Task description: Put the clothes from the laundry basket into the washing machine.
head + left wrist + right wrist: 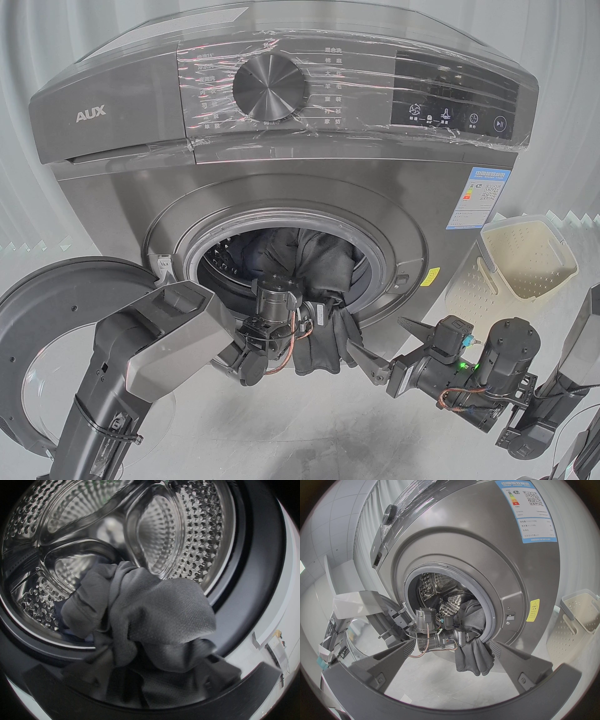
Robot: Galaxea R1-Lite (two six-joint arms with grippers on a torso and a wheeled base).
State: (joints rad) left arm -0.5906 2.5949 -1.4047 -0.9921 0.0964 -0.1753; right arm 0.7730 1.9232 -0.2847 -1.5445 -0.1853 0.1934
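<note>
Beside my wide-open right gripper, the dark garment [319, 262] is hanging half outside the drum [219, 265]; the laundry basket [519, 225] is looking empty.

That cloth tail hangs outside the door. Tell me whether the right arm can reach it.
Probably yes: the right tool sits open just beside the hanging tail of the dark garment, with nothing visible between them.

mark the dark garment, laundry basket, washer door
dark garment [322, 259]: head view, bunched part in the drum opening.
laundry basket [528, 262]: head view, perforated inner wall.
washer door [59, 294]: head view, dark outer frame.
</note>
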